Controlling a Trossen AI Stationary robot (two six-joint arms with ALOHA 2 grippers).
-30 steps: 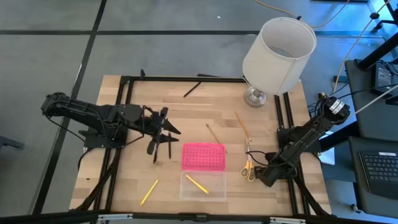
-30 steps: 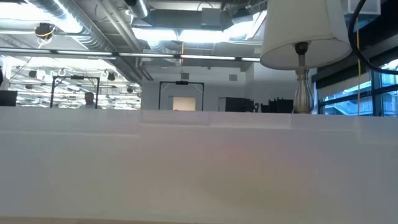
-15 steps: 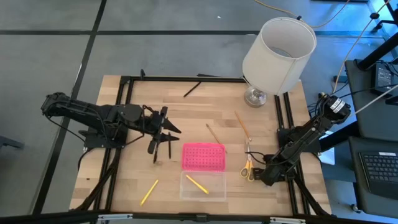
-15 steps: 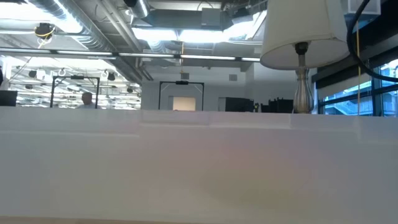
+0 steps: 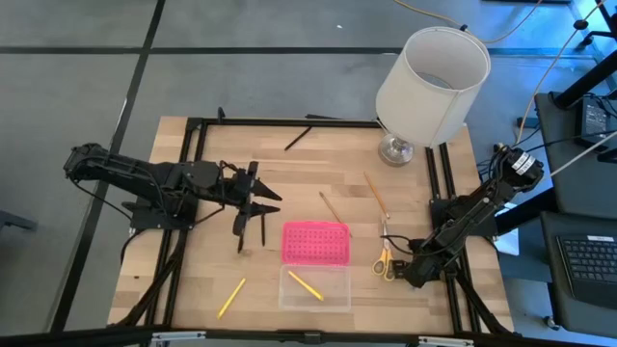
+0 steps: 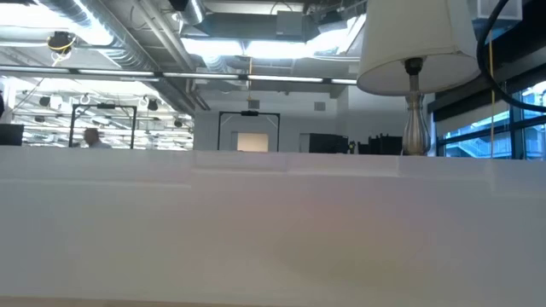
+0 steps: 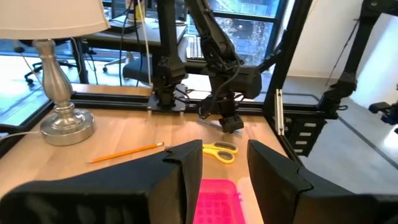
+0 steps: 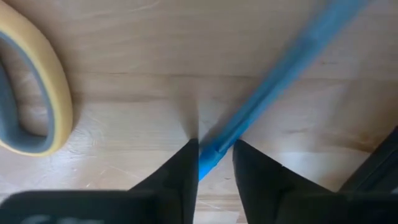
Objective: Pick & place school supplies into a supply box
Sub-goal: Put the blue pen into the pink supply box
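R gripper (image 8: 214, 155) down on table beside scissors (image 5: 385, 262), fingers closing on blue pen (image 8: 280, 81). L gripper (image 5: 258, 204) hovers near pink box (image 5: 314, 242), jaws apart, empty.

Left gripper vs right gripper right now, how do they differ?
Place: the left gripper hovers beside the pink lid; the right gripper sits down at the table by the scissors.
Contents: nothing shows between the left gripper's fingers; the right gripper's fingers straddle a blue pen.
Pose: the left gripper looks level across the table; the right gripper points down.
Both are dark and two-fingered.
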